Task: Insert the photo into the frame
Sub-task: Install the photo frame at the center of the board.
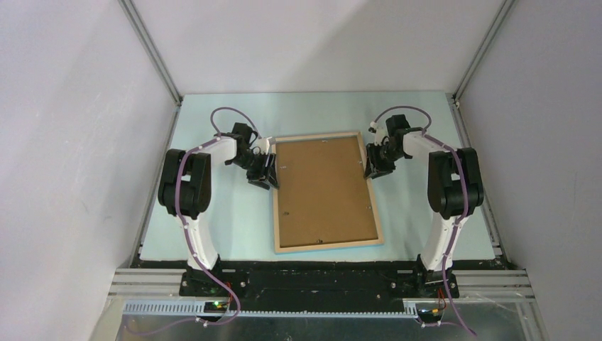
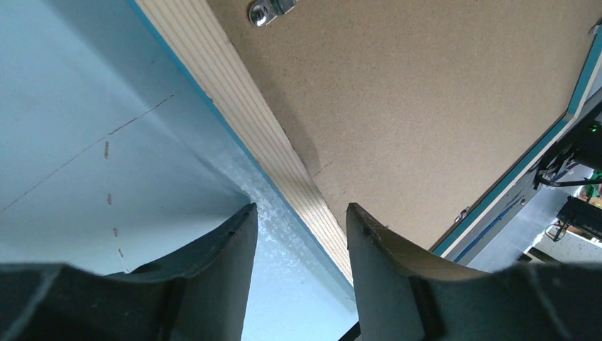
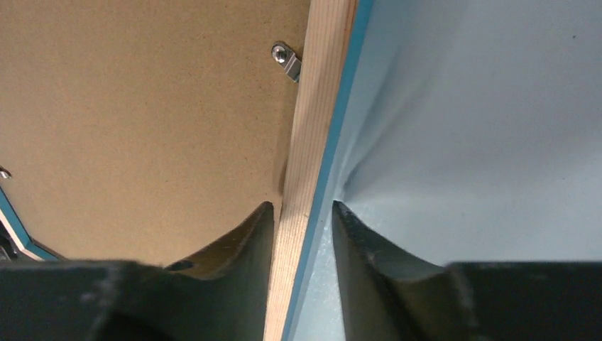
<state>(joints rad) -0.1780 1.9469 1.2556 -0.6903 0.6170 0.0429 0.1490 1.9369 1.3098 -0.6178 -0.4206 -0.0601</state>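
The frame (image 1: 330,246) lies flat mid-table with its pale wood side up, and the plain brown backing board (image 1: 323,188) fills it. The photo is hidden. My left gripper (image 1: 268,170) is open at the frame's far left rail. In the left wrist view, the left gripper (image 2: 299,209) has one finger over the table and the other over the board, with the rail (image 2: 234,114) between them. My right gripper (image 1: 369,167) is at the far right rail. In the right wrist view, the right gripper (image 3: 302,206) straddles the rail (image 3: 316,121), with a small gap left on the blue side.
Small metal clips (image 2: 266,11) (image 3: 286,59) sit on the backing board near the rails. The pale blue table (image 1: 213,227) is walled by grey panels on the left, right and back. The arm bases stand at the near edge.
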